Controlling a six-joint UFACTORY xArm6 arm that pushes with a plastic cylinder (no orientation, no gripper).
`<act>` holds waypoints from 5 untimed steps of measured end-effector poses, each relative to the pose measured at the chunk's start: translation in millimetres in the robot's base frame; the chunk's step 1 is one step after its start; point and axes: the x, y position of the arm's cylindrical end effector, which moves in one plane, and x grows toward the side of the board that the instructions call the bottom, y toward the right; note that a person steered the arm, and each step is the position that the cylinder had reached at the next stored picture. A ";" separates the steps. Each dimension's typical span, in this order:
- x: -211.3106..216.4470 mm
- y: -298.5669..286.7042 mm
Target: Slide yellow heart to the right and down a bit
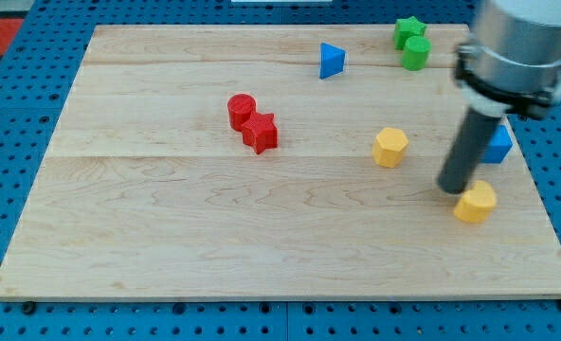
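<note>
Pale wooden worktop (214,237) on blue pegboard carries the blocks. No pincer shows, so its state cannot be told; my tip (451,188) touches the yellow heart (476,202) at its upper left. Left sits a yellow hexagon (389,147), a blue block (497,145) right above.

Tool (451,189) — just left of heart (476,202)

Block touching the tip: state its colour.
Yellow block, beside my tip; seen in the camera view.
</note>
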 end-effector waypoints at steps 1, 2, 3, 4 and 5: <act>-4.1 -3.2; -12.5 -7.4; 6.0 51.2; 15.6 82.4; 21.9 13.0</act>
